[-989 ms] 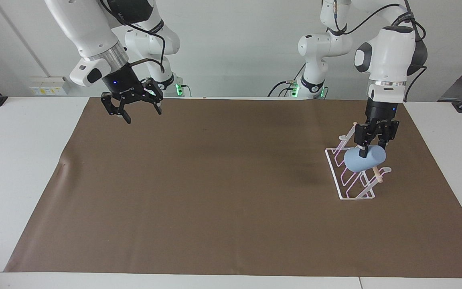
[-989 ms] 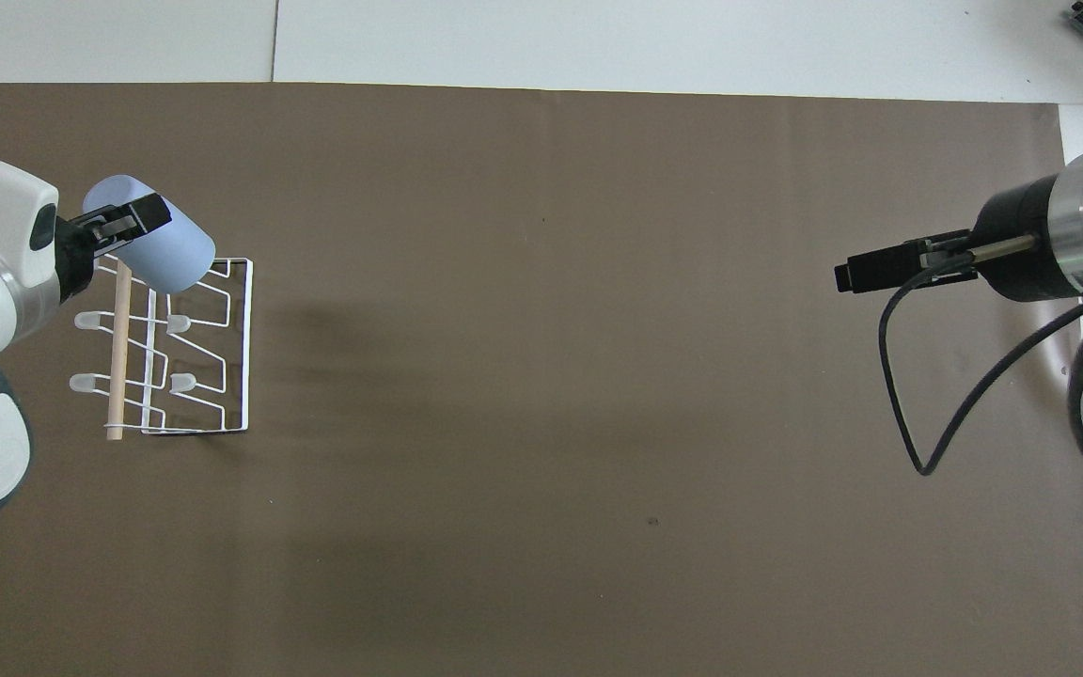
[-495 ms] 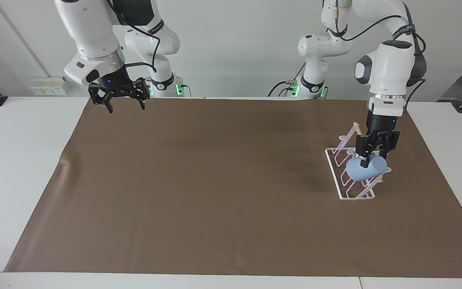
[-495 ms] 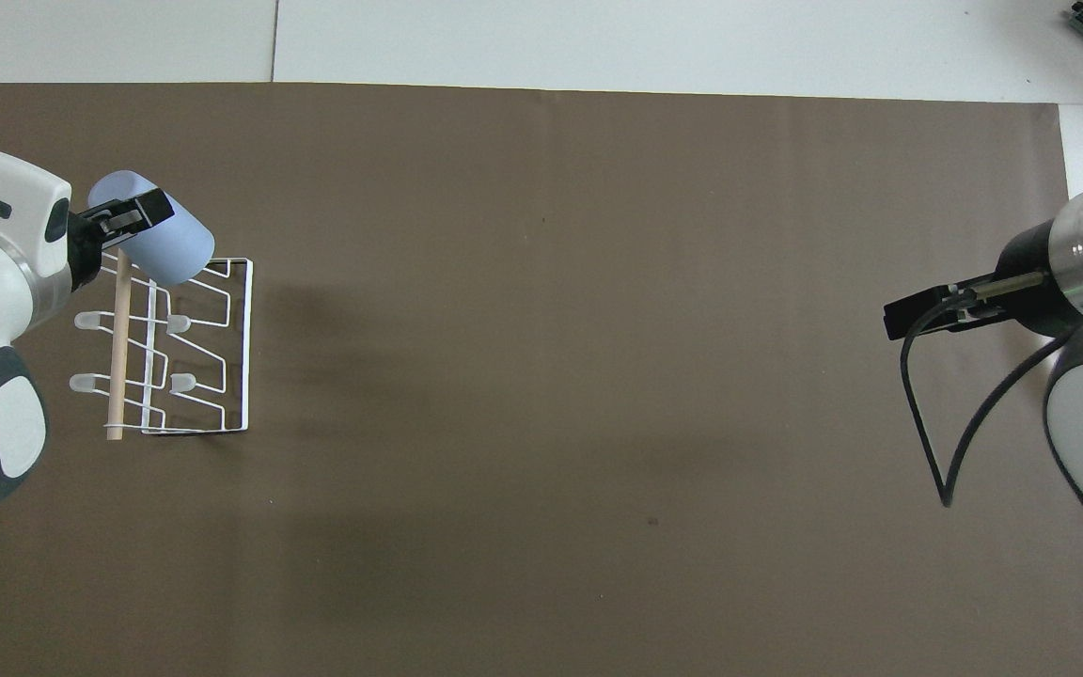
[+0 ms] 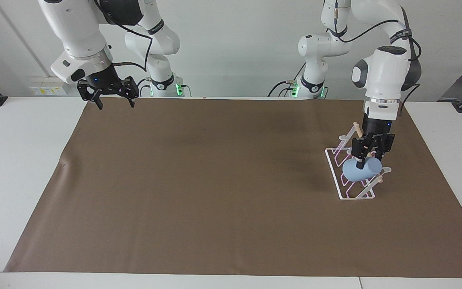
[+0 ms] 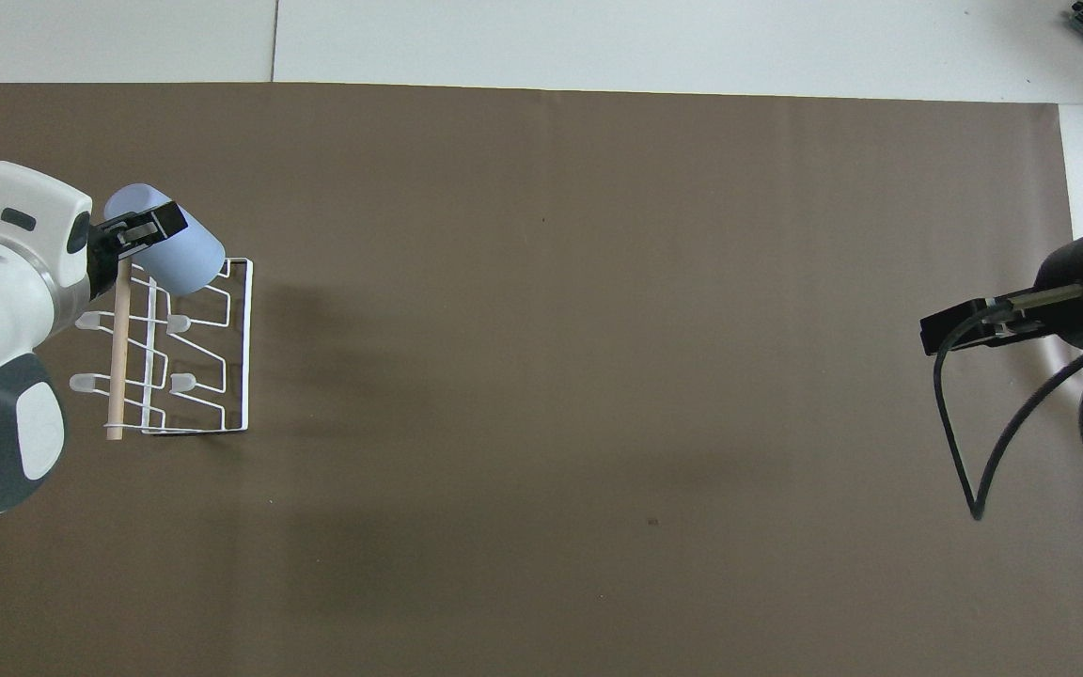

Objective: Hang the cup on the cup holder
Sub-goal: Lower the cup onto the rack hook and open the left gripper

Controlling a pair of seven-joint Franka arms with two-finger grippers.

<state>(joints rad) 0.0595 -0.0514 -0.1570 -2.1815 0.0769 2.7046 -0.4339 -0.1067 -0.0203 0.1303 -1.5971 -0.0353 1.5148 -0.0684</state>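
The light blue cup (image 5: 357,171) is tilted on its side over the end of the white wire cup holder (image 5: 357,198) farther from the robots, low among the prongs. I cannot tell whether a prong is inside it. My left gripper (image 5: 365,158) is closed around the cup's body. In the overhead view the left gripper (image 6: 139,228) holds the cup (image 6: 186,259) over the cup holder's (image 6: 247,348) corner, beside the wooden dowel (image 6: 115,376). My right gripper (image 5: 114,102) is open and empty, raised over the mat's edge near the right arm's base; it also shows in the overhead view (image 6: 965,329).
A brown mat (image 5: 215,180) covers most of the white table (image 5: 18,160). The cup holder stands toward the left arm's end. A black cable (image 6: 965,470) loops down from the right arm.
My left gripper has lowered the cup down onto the cup holder's prongs. My right gripper has drawn back toward its own base and end of the table.
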